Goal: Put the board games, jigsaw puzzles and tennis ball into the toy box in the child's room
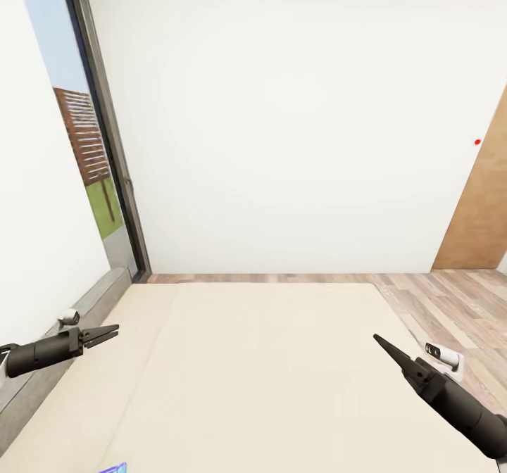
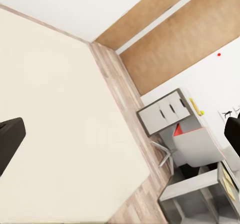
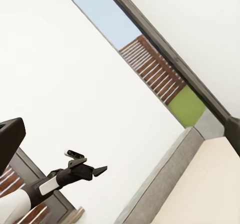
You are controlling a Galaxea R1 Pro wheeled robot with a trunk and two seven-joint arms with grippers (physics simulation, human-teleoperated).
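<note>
Head view, left gripper [image 1: 111, 332] parted, right gripper [image 1: 378, 340] open, both over bare bed [image 1: 267, 360].

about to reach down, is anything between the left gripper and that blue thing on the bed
Nothing visible: only bare bed lies between the left gripper and the blue corner at the head view's lower edge. Most of that item is cut off.

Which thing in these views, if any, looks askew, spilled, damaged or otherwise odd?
Nothing stands out. The bed lies flat and tidy, and a blue corner of something peeks in at the head view's lower edge, too cropped to judge.
</note>
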